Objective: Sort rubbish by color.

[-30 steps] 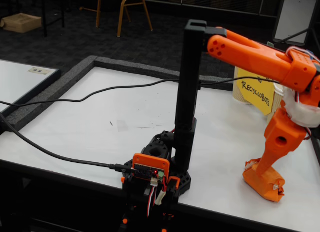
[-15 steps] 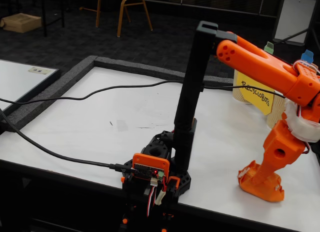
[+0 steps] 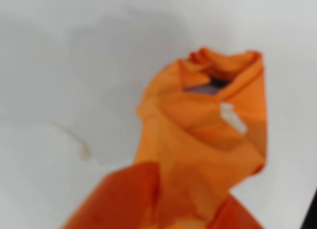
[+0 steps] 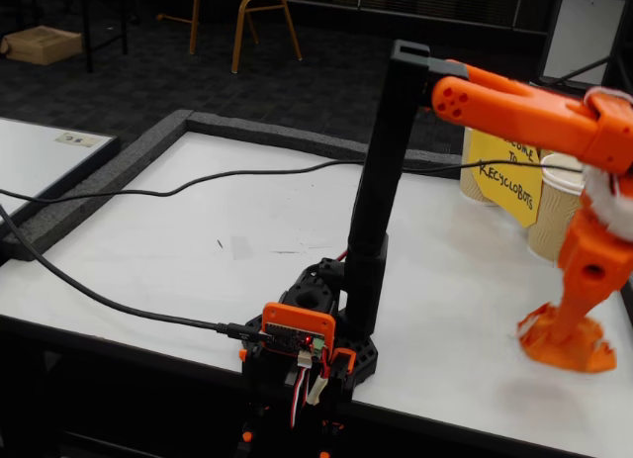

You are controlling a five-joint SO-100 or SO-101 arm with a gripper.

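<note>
An orange crumpled paper wad (image 3: 203,130) with a strip of white tape fills the wrist view, blurred. My orange gripper (image 3: 183,192) comes in from the bottom edge, one finger on each side of the wad's lower part, shut on it. In the fixed view the gripper (image 4: 571,331) points down at the table's right end with the orange wad (image 4: 569,349) at its tip, just above or on the white tabletop; I cannot tell which. No other rubbish is in view.
Beige ribbed paper cups (image 4: 554,211) and a yellow sign (image 4: 509,176) stand behind the gripper at the back right. My black upper link (image 4: 381,181) rises from the arm's base, and black cables (image 4: 198,184) cross the white table (image 4: 198,260), which has a raised grey rim.
The arm has swung to the right in the fixed view, carrying the orange wad with it toward the table's right edge and the cups.
</note>
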